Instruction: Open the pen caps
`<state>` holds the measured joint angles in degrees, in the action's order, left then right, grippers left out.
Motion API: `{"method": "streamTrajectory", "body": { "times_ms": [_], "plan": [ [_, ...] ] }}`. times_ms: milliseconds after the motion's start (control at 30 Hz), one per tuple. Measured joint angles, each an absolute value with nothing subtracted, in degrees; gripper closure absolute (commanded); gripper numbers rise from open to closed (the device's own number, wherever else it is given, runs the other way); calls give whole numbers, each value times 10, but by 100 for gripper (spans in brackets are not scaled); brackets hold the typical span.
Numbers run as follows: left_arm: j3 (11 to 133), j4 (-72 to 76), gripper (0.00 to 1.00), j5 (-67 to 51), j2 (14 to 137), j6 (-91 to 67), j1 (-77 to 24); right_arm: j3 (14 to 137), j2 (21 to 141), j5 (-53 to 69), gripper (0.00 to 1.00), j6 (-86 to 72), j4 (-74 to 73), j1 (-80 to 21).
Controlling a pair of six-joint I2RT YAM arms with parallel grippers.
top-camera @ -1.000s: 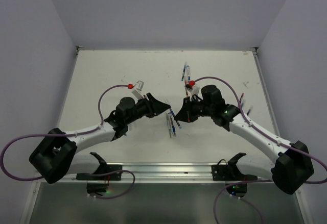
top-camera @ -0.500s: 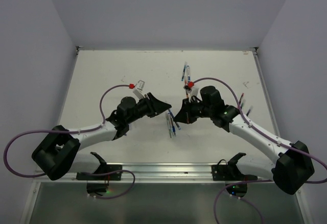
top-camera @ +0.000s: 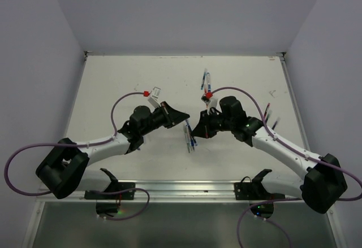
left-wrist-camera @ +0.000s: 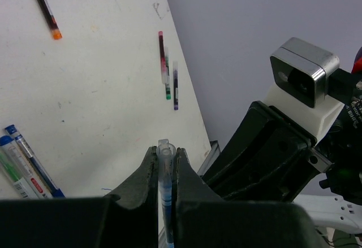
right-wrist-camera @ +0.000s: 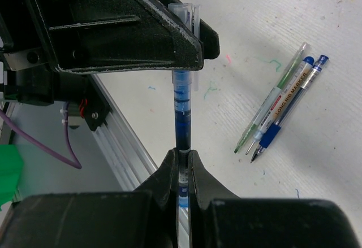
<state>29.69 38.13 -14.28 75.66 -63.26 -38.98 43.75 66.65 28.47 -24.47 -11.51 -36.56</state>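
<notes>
Over the last second the right tool [right-wrist-camera: 181, 159] had barely moved, and the two still faced each other closely just past the far end of the loose bundle of three pens [top-camera: 190, 140] lying on the white surface [top-camera: 113, 90]. One thin clear-barrelled pen [right-wrist-camera: 181, 98], filled with blue ink, spanned the gap between them, lifted off the surface beside that bundle. The left tool was clenched on its pale translucent tube end, which looked to be the pen cap [right-wrist-camera: 182, 12] (the clip beside it suggested so), while the right tool was clamped tight on the barrel's opposite end. The seam between cap and barrel sat hidden in the left fingers, so I could not tell whether it had loosened. The right tool had yet to open and take a new grip, and then a straight pull apart along the pen remained.
</notes>
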Motion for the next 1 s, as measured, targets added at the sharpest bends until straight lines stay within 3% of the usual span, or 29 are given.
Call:
{"method": "streamTrajectory", "body": {
  "times_ms": [33,100,133,167,267,367,400,467,700,1000],
  "plan": [
    [297,383,100,-144,757,-633,-390,437,670,285,99,-245,-112,-367],
    [297,382,100,-145,758,-634,-389,437,673,284,81,-246,-108,-368],
    [297,383,100,-145,758,-635,-389,438,674,283,59,-248,-107,-368],
    [297,384,100,-147,759,-635,-389,438,675,282,52,-254,-106,-368],
    [297,390,100,-152,759,-640,-389,438,681,280,49,-251,-95,-368],
    [297,395,100,-157,759,-644,-389,440,691,279,60,-253,-90,-368],
    [297,396,100,-159,759,-645,-389,441,698,279,78,-253,-88,-368],
    [297,394,100,-157,759,-644,-389,442,705,283,100,-256,-83,-369],
    [320,335,100,-139,766,-646,-387,444,717,263,100,-255,-78,-384],
    [507,92,100,-25,808,-604,-350,456,731,33,100,-248,-127,-490]
  ]
}}
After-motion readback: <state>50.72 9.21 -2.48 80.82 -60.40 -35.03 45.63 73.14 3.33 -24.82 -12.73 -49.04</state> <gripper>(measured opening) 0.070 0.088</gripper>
